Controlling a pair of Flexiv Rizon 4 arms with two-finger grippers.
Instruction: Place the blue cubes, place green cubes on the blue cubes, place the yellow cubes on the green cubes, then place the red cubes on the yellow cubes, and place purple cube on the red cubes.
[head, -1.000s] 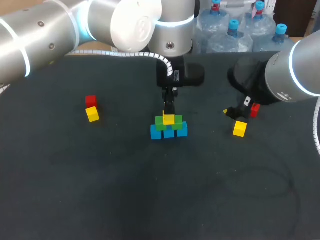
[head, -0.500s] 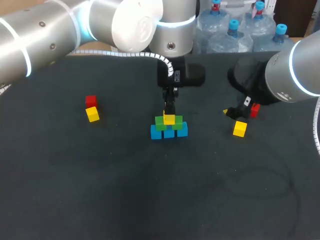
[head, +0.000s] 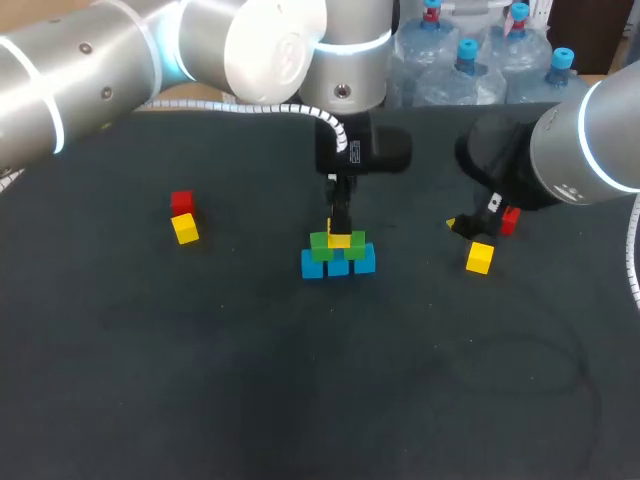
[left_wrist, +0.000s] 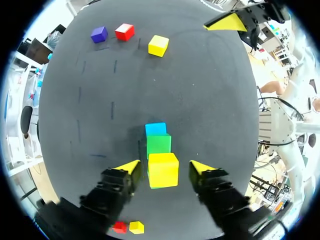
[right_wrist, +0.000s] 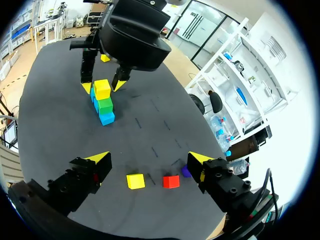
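Note:
At the table's middle stands a stack: blue cubes (head: 338, 265) in a row, green cubes (head: 321, 243) on them, one yellow cube (head: 339, 240) on top. My left gripper (head: 338, 218) hangs straight above it. In the left wrist view the yellow cube (left_wrist: 163, 170) sits between the open fingers (left_wrist: 131, 167) with a gap on each side, with a green cube (left_wrist: 158, 144) and a blue cube (left_wrist: 155, 128) ahead of it. My right gripper (right_wrist: 149, 161) is open and holds nothing, well above the table at the right (head: 468, 226).
Ahead of the right gripper lie a yellow cube (right_wrist: 135, 181), a red cube (right_wrist: 171, 181) and a purple cube (right_wrist: 186, 171). At the left a red cube (head: 181, 202) and a yellow cube (head: 185, 229) lie close together. Bare dark table lies in front of the stack.
The left gripper's fingers have spread apart and let go of the yellow cube, which now rests on the green cubes. The right arm has not moved.

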